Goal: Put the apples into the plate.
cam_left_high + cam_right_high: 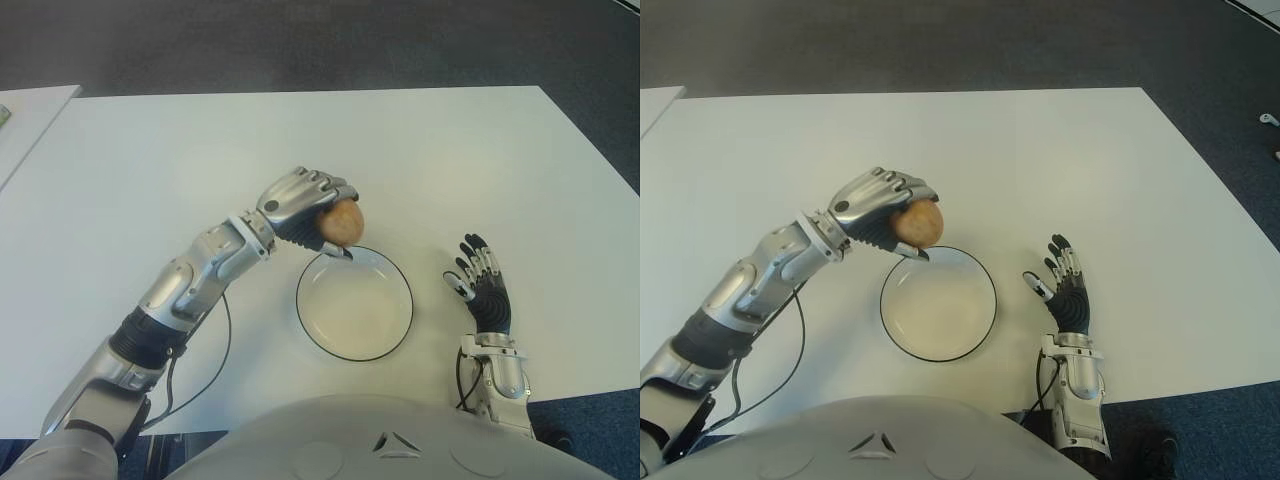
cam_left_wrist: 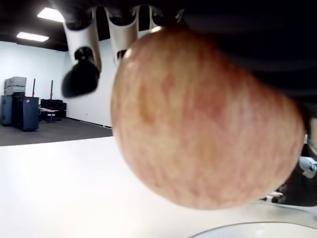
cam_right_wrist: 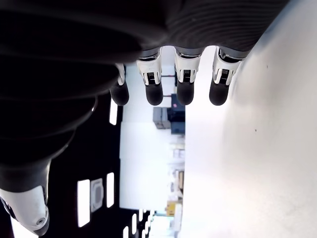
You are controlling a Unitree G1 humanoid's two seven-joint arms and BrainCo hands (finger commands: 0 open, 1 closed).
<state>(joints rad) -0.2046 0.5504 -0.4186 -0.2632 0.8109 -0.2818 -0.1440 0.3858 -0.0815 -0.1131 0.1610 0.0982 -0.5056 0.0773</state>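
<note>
**Apple held at the plate's far-left rim**

The left hand has its fingers curled around the apple, holding it above the plate's rim at about eleven o'clock. The dish centre lies toward five o'clock from the fruit, so a short carry inward should precede release. The forearm slants in from seven o'clock. The right hand, fingers spread and holding nothing, shows beside the plate at three o'clock.

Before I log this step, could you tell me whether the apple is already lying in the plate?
No, the left hand grips the apple above the plate rim.
</note>
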